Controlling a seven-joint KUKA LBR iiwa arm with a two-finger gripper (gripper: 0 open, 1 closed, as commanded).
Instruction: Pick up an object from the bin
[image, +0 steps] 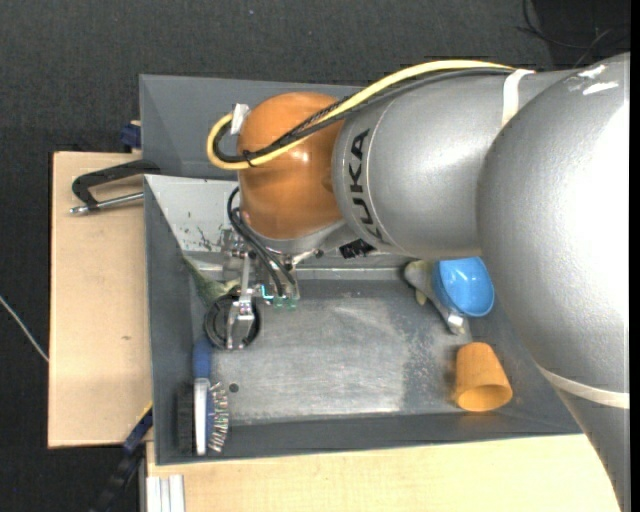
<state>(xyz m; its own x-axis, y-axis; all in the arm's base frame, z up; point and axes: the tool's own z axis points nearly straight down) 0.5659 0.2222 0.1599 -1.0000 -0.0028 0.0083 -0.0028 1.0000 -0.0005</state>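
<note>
Gripper (238, 325) is down in the left part of the bin (330, 430), right on a black round ring-shaped thing (216, 327) lying on the floor near the left wall. I can't tell whether the gripper is open or closed from this angle, and I can't confirm that it grips anything. The ring thing looks flat on the metal, with the gripper tip overlapping its right edge.

Above the gripper is the orange wrist cover (285, 175), with a yellow cable (400, 75) looping over it. The silver arm (450, 170) comes in from the right and covers the bin's upper right.

Other items:
- a brush (205, 412) with a blue handle, in the front left corner, along the left wall, near the ring thing but apart from it
- a blue scoop (468, 285) at the right, by the back wall
- an orange cup (480, 378) on its side, just in front of the scoop, not touching it

The bin floor (340, 360) is bare grey metal, scuffed, with a paler worn patch mid-floor. The slanted wall at upper left is pale with dark specks. Around the bin I see dark, carpet-like flooring (80, 60).
</note>
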